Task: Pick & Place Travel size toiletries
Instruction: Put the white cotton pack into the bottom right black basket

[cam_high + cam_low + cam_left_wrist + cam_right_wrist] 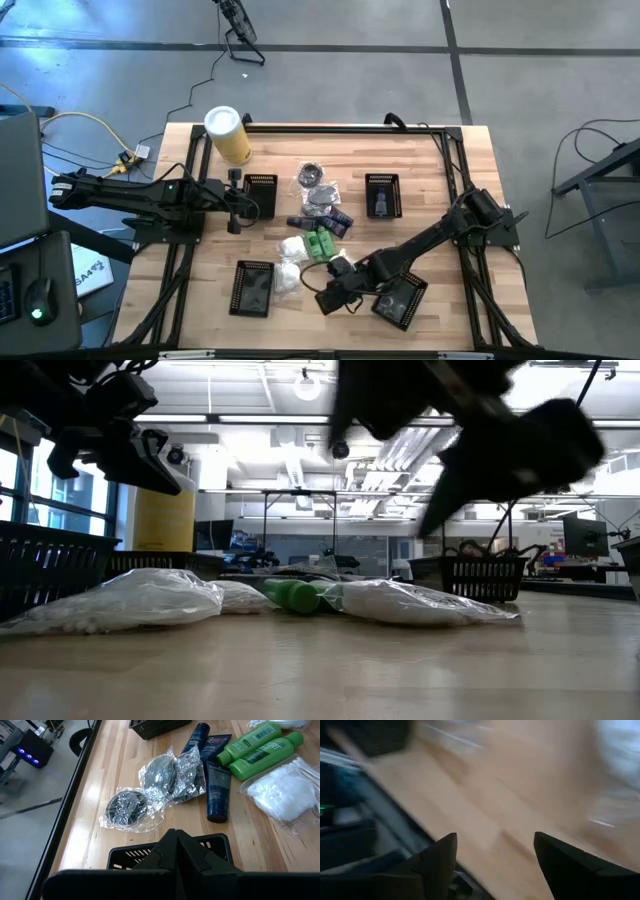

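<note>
The toiletries lie loose in the middle of the table: silvery-clear packets [318, 185] [150, 790], dark blue tubes [325, 220] [217, 785], green bottles [322, 243] [260, 747] [295, 595] and white packets [290, 262] [130, 600]. My left gripper [235, 207] [176, 845] is shut and empty, hovering at the left side of a black mesh basket [262, 193], left of the pile. My right gripper [325, 298] [495, 865] is open and empty, raised above bare wood near the table's near edge, just in front of the white packets and green bottles.
Three more black mesh baskets stand at the far right [382, 195], near left [252, 287] and near right [402, 300]. A tall yellow canister with a white lid [228, 135] stands at the far left. Bare wood lies along the near edge.
</note>
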